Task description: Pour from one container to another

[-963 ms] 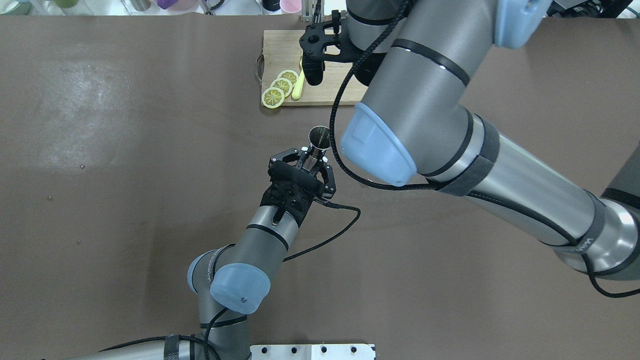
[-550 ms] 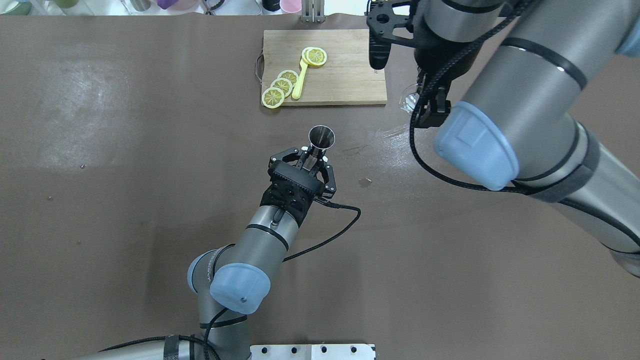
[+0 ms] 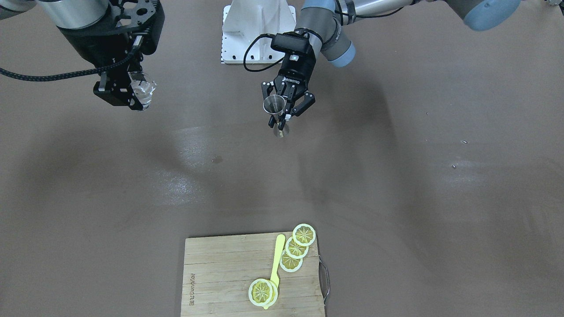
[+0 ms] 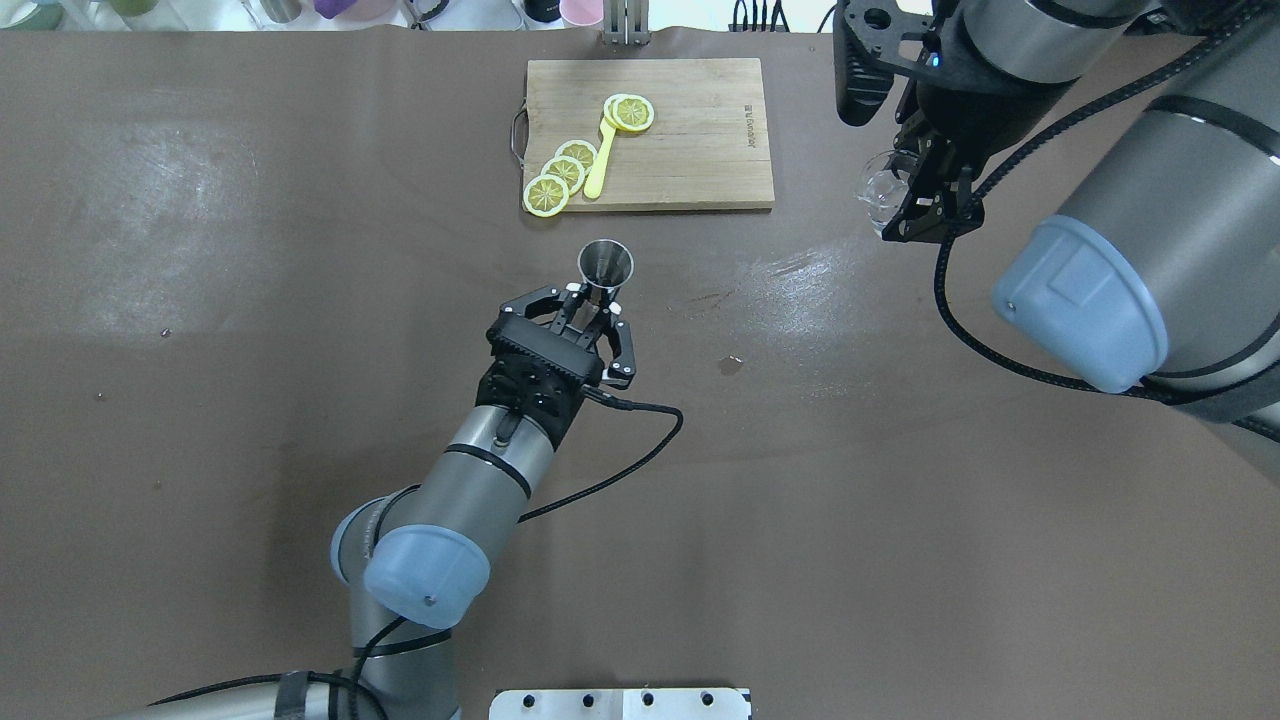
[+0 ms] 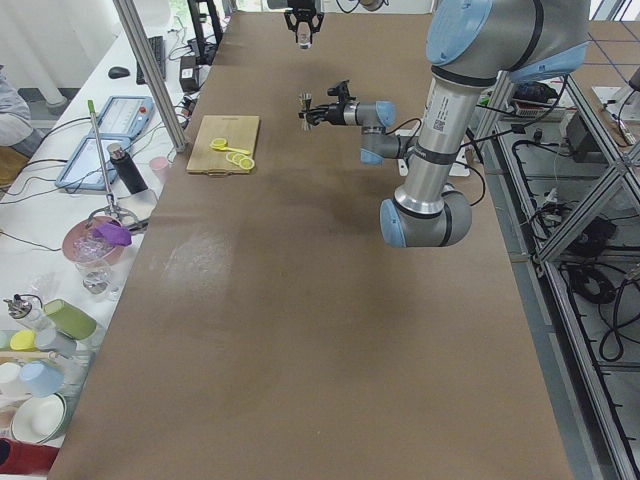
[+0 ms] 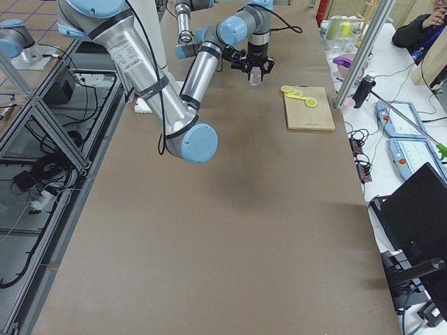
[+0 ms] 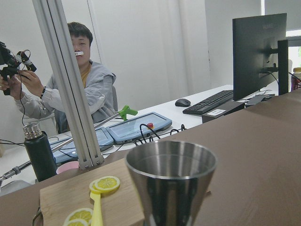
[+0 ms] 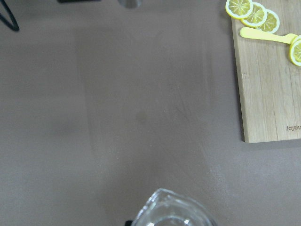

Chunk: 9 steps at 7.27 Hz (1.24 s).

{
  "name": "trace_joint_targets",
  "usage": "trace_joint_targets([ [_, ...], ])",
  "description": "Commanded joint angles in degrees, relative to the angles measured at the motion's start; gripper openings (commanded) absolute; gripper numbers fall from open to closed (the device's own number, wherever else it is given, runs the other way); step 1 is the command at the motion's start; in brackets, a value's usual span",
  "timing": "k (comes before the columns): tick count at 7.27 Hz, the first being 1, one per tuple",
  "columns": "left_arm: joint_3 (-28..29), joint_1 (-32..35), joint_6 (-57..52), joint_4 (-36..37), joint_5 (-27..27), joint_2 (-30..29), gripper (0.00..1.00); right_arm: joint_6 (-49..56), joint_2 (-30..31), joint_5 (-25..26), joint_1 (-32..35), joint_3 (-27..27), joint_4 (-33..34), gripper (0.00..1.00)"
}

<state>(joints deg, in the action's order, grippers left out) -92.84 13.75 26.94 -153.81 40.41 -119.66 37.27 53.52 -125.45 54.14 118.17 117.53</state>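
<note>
The grey steel jigger stands upright a little above the table, and my left gripper is shut on its narrow waist. Seen from the front, the jigger is near the table's middle, with the left gripper behind it. Its open upper cone shows large in the lower middle of the left wrist view. My right gripper is shut on the clear glass tumbler, held high and far to the right of the jigger. The tumbler looks tilted. Only its rim shows in the right wrist view.
A wooden cutting board with lemon slices and a yellow utensil lies at the table's far edge. A small dark wet spot and a shiny smear mark the brown table. An operator sits beyond the far edge.
My right arm has swung away to the right with the tumbler, uncovering the cutting board. My left gripper has carried the jigger a little to the left.
</note>
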Motion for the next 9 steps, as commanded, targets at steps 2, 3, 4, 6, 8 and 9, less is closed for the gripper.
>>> trace_joint_targets([
  [2,-3.84,0.57,-0.05,-12.76,-0.07,13.52,0.0,-0.35,11.47,-2.68,1.49,-0.39,-16.48,0.0],
  [3,-3.84,0.75,-0.05,-18.66,-0.07,17.84,0.0,-0.26,15.08,-3.39,1.93,-0.83,-20.9,0.0],
  [4,-3.92,2.06,-0.05,-22.98,0.02,23.1,0.0,-0.09,15.55,-4.27,2.37,-2.4,-22.77,0.0],
  [6,-2.36,4.96,0.04,-32.65,0.37,31.04,0.0,-0.09,17.91,-4.89,2.72,-7.22,-31.95,0.0],
  [8,14.17,8.64,0.13,-50.84,0.8,31.15,0.0,-0.44,19.16,-5.15,2.72,-15.39,-44.27,0.0],
  [9,18.79,9.27,0.13,-54.89,0.81,31.41,0.0,-0.61,19.94,-5.59,2.72,-19.69,-51.11,0.0],
])
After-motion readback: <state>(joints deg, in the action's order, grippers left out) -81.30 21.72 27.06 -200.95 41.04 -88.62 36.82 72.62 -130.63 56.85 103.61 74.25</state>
